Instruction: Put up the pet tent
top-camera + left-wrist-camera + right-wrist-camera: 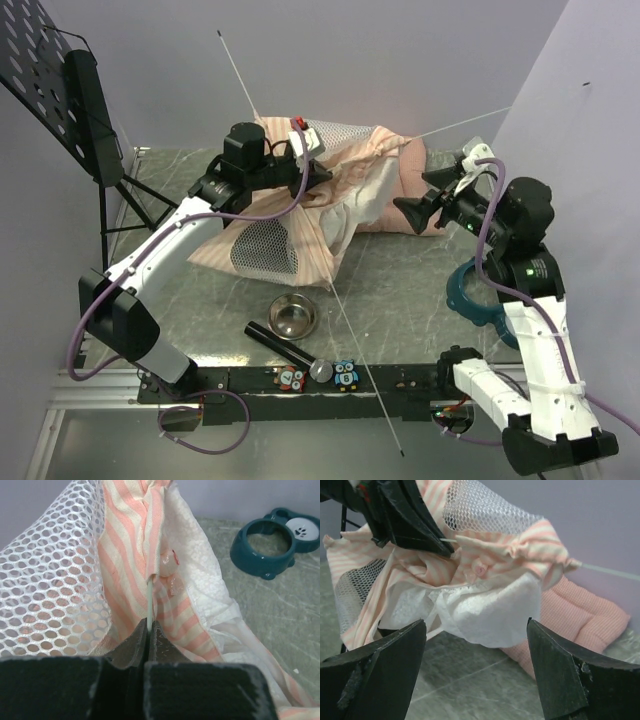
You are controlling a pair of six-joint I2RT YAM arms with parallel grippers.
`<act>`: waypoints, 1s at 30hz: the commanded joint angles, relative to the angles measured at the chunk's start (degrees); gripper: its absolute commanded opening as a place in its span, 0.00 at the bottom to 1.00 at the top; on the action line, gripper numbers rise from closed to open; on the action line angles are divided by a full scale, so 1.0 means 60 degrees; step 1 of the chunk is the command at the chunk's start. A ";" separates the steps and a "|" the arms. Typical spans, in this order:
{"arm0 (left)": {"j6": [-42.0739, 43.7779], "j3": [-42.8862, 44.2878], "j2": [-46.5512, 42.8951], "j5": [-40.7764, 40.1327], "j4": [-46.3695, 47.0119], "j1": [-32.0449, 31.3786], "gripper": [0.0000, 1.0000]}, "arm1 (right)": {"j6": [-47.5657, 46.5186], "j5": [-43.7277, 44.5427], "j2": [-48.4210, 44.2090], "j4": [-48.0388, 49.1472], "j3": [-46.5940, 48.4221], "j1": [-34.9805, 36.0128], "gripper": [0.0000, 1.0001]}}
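With the left gripper (149, 628) pinching only the pole (150, 597) and the right gripper (476, 625) open, the pole could spring free, collapsing the tent (125, 545) ahead.

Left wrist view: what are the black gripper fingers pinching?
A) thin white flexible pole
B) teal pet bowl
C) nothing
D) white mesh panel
A: the left gripper is shut on the thin white flexible pole at the pink-and-white striped fabric pet tent.

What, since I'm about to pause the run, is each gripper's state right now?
Left gripper: closed on a thin white flexible pole of the pink-and-white striped fabric pet tent.
Right gripper: open, holding nothing.
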 commanded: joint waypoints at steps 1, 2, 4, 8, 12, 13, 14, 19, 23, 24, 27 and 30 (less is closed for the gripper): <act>-0.0794 0.0503 -0.0315 0.0728 0.0850 -0.0033 0.01 | 0.1857 0.0741 0.0075 0.2090 -0.1123 -0.0145 0.89; -0.0881 0.0474 -0.0374 0.0830 0.0879 -0.0034 0.01 | 0.1872 0.0872 0.0118 0.2413 -0.1299 -0.0145 0.89; -0.0882 0.0488 -0.0462 0.0890 0.0836 -0.0048 0.01 | 0.1989 0.0990 0.0308 0.3130 -0.1446 -0.0247 0.90; -0.0984 0.0371 -0.0608 0.1153 0.0938 -0.0019 0.01 | 0.2457 0.1019 0.0937 0.4566 -0.1389 -0.0365 0.92; -0.1145 0.0210 -0.0754 0.1373 0.1113 -0.0019 0.01 | 0.2809 0.0786 0.1596 0.5402 -0.1140 -0.0453 0.93; -0.1160 0.0181 -0.0784 0.1446 0.1143 -0.0033 0.01 | 0.2882 0.0641 0.1729 0.5607 -0.1096 -0.0467 0.95; -0.1189 0.0151 -0.0799 0.1519 0.1158 -0.0034 0.01 | 0.3013 0.0407 0.1860 0.5885 -0.1095 -0.0526 0.96; -0.1351 0.0034 -0.0872 0.1973 0.1187 -0.0004 0.01 | 0.4023 -0.1438 0.2417 0.7321 -0.0847 -0.0585 0.89; -0.1905 -0.0156 -0.0989 0.2412 0.1450 0.0302 0.01 | 0.4435 -0.2303 0.2594 0.7865 -0.0555 -0.0614 0.41; -0.2038 -0.0229 -0.1033 0.2472 0.1509 0.0405 0.01 | 0.4407 -0.2363 0.2580 0.7822 -0.0481 -0.0643 0.28; -0.2171 -0.0478 -0.1194 0.2618 0.1524 0.0771 0.01 | 0.4319 -0.2160 0.2404 0.7587 -0.0363 -0.0964 0.00; -0.2113 -0.0800 -0.1341 0.2633 0.1510 0.1006 0.01 | 0.4756 -0.2158 0.2301 0.7689 0.0016 -0.1592 0.00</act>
